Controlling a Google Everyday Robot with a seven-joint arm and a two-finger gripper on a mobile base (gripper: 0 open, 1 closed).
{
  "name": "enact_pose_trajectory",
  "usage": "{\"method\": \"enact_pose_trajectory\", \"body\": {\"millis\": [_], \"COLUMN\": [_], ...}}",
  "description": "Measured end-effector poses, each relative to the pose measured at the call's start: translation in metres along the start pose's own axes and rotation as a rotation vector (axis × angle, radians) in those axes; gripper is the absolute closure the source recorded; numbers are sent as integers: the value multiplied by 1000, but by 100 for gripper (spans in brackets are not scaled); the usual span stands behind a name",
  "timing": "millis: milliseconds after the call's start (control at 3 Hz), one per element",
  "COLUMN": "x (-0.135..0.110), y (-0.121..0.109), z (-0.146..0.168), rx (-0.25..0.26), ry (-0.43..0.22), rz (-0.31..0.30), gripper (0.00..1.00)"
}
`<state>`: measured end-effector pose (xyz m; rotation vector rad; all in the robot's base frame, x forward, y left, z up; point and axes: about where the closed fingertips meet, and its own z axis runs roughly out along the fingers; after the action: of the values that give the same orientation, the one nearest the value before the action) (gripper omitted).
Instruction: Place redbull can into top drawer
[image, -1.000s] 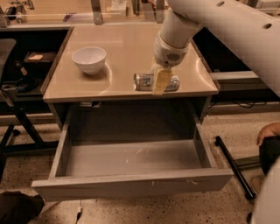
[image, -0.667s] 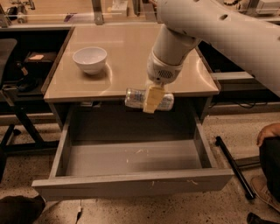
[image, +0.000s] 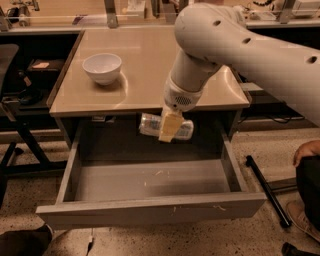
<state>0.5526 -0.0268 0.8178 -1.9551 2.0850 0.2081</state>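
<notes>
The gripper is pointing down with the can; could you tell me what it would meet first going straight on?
Probably the floor of the open drawer, toward its back. The gripper, gripping the can, hangs above it; exact depth is unclear.

No readable text, brand, number or sign anywhere in the camera view. The nearest candidate is the redbull can (image: 149, 125), lying sideways with the claw (image: 167, 134) clamped around its middle, just in front of the desk (image: 145, 75) edge and above the open top drawer (image: 150, 212). The can's silver wall carries darker patches, possibly lettering, but no single letter can be made out. The whitish marks on the drawer floor look like scuffs, not writing. On the small flat items on the dark shelf left of the desk, any print cannot be told.
</notes>
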Motion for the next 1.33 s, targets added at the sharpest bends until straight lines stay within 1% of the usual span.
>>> {"method": "enact_pose_trajectory", "body": {"millis": [333,667,1000,1333], "x": [9,15,19,22], "y": [14,23,27,26], "z": [49,87,124,154], "rx": [-42,-66,-87,-103], "ry": [-10,-17,-24,-30], "rz": [75,124,130,127], "gripper": [100,100,100,100]}}
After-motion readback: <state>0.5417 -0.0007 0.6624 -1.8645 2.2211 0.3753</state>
